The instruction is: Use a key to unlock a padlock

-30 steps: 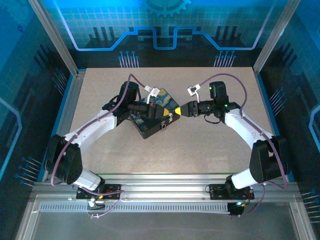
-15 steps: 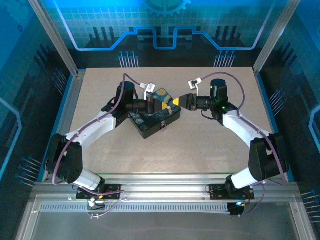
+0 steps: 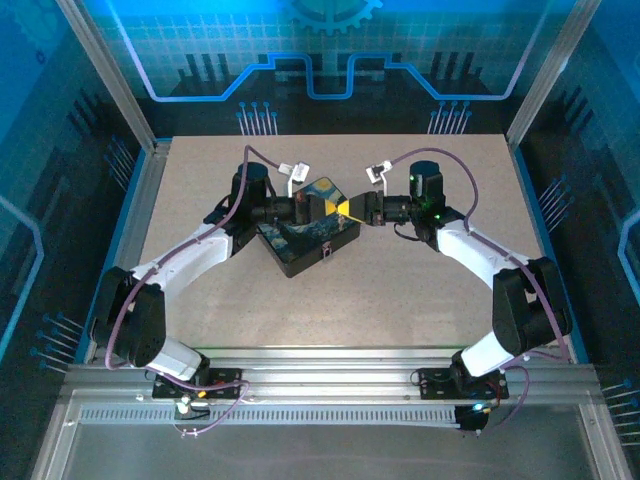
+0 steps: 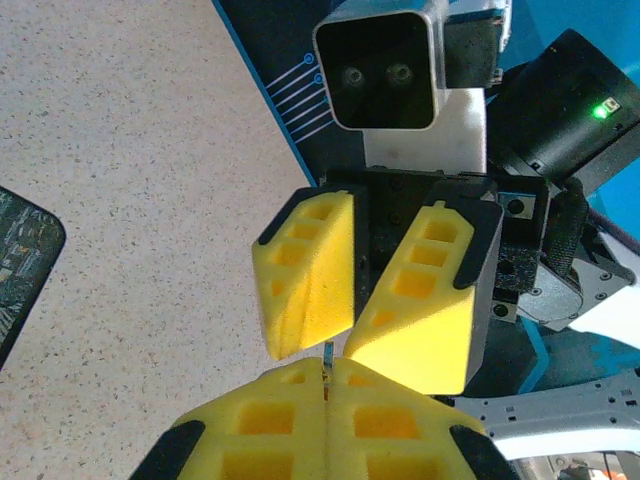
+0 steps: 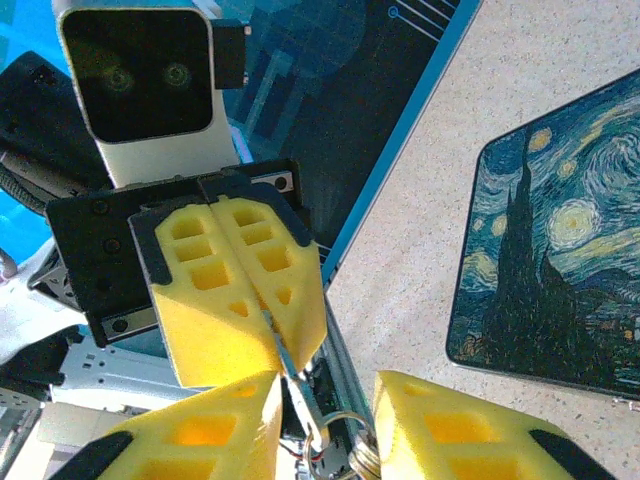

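We count two grippers, one key (image 5: pixel 283 355), one box (image 3: pixel 300 243).
Our left gripper (image 4: pixel 326 366) pinches it, right gripper (image 5: pixel 327 395) narrowly parted; right wrist shows ring (image 5: pixel 335 432).

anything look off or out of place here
Nothing spilled or broken. The box sits corner-on to the table's edges. The left gripper is shut on the key in mid-air, and the ring end hangs between the open fingers of the right gripper.

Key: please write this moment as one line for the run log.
left hand shut on key | right hand open at key ring
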`<act>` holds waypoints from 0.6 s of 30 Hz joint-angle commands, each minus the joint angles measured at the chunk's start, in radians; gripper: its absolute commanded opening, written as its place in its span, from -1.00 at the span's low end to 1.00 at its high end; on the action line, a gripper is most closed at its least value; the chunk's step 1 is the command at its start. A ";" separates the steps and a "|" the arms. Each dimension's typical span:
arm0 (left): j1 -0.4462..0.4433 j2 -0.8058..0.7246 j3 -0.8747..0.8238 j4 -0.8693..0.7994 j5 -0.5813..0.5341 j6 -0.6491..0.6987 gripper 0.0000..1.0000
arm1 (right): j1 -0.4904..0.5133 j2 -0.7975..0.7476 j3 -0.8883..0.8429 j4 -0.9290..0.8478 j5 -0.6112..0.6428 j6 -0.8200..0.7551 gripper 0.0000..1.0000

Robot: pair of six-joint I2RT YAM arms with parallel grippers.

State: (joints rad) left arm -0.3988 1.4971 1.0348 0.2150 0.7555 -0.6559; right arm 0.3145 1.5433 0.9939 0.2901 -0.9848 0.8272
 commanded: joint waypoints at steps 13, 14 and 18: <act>0.023 -0.012 -0.041 0.084 0.002 -0.043 -1.00 | 0.021 0.006 0.001 0.106 -0.043 0.057 -0.49; 0.024 -0.012 -0.041 0.085 0.002 -0.045 -1.00 | 0.023 0.008 0.001 0.111 -0.042 0.060 -0.50; 0.028 -0.011 -0.045 0.104 0.005 -0.058 -1.00 | 0.026 0.015 0.003 0.113 -0.042 0.063 -0.52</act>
State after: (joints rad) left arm -0.3870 1.4971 1.0107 0.2798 0.7570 -0.6968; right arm 0.3206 1.5452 0.9939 0.3614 -0.9958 0.8795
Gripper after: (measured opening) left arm 0.058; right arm 0.244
